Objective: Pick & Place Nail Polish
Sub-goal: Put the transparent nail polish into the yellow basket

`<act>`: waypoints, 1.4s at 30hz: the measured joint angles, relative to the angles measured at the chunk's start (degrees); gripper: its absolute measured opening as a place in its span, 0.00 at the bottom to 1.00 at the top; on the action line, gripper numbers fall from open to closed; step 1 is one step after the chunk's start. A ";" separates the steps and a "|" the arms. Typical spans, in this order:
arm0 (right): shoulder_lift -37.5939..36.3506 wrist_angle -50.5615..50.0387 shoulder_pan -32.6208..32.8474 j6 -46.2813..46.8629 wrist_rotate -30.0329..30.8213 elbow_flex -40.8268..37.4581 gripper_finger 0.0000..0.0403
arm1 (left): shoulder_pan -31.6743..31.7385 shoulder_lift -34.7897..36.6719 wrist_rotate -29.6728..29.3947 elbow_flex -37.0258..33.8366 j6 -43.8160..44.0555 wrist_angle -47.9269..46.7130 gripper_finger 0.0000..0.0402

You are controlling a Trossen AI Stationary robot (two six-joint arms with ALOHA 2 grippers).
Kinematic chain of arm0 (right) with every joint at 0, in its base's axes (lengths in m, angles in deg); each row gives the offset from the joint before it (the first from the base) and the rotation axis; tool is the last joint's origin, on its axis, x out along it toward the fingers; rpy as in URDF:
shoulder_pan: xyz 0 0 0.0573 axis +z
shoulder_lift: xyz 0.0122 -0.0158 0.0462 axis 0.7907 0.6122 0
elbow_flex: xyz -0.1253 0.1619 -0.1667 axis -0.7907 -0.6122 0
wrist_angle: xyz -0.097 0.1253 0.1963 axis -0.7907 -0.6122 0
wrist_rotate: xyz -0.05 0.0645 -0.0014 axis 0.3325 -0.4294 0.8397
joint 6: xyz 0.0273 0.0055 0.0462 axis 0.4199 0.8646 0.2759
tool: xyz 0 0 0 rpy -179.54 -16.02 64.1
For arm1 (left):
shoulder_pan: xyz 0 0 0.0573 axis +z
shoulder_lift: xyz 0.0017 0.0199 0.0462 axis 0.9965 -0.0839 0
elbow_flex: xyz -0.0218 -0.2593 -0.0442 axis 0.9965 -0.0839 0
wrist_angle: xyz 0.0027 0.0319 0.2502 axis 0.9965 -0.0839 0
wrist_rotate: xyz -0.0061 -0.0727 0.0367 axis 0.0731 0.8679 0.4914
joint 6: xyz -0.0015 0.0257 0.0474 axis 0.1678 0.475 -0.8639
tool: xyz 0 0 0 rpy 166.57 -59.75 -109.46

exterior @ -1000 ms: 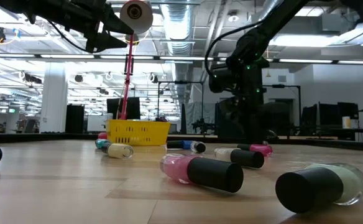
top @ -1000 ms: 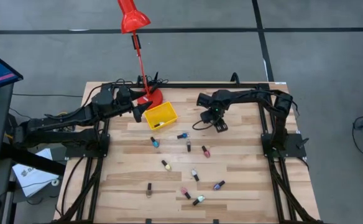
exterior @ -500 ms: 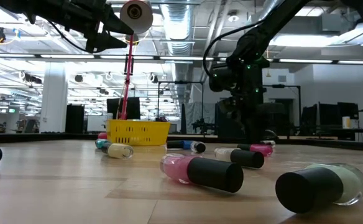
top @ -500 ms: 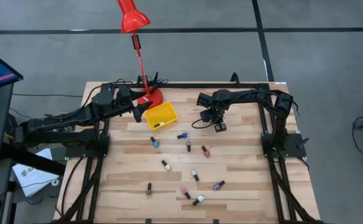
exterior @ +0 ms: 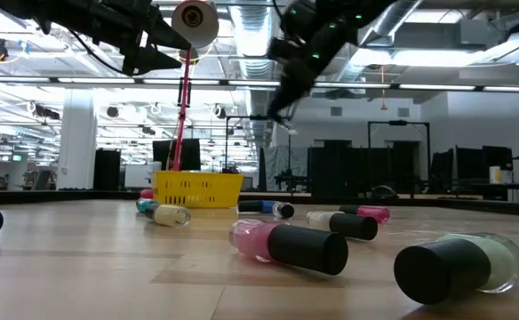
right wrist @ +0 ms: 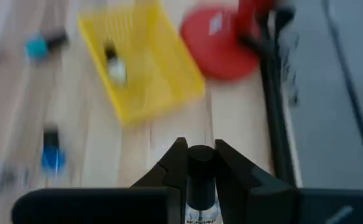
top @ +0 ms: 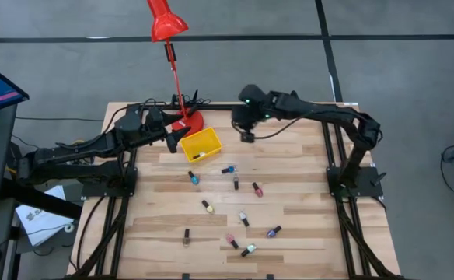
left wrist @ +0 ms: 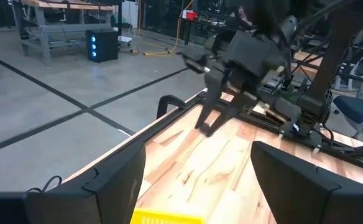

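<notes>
Several tiny nail polish bottles lie on their sides across the middle and near part of the wooden table. One more lies in the yellow tray at the far left. My right gripper hovers just right of the tray, shut on a pale bottle with a dark cap. My left gripper hangs open and empty at the tray's left side; its wrist view shows the fingers wide apart. My right gripper pinches the pale bottle between its two fingers, which sit on either side of the dark cap. The bottle lies along the fingers with its cap toward their free ends. It is lifted clear of the table.
A red desk lamp stands on its round base just behind the tray, its pole and head leaning over the far edge. Bare wood lies at the table's far right. Black arm frames run along both side edges.
My right gripper has risen and swung from the table's far middle toward the left and far edge, ending beside the yellow tray. My left arm has kept still.
</notes>
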 joint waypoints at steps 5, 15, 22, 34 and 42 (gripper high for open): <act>7.61 2.82 3.63 1.49 -2.97 7.44 0.10 | 0.00 0.80 -0.01 -0.02 -0.02 -0.28 0.72; 24.19 4.94 7.24 4.06 -10.57 23.08 0.12 | 0.00 6.19 -0.59 0.00 -2.21 -0.41 0.72; 29.96 4.64 6.53 4.52 -11.61 26.83 0.12 | 0.00 8.82 -1.43 0.00 -2.21 -0.59 0.72; 30.98 3.90 5.13 4.52 -11.37 26.89 0.15 | 0.00 8.90 -1.40 0.00 -2.20 -0.67 0.72; 30.98 3.58 5.09 4.51 -11.14 24.54 0.16 | 0.00 8.90 -1.36 0.00 -2.19 -0.76 0.72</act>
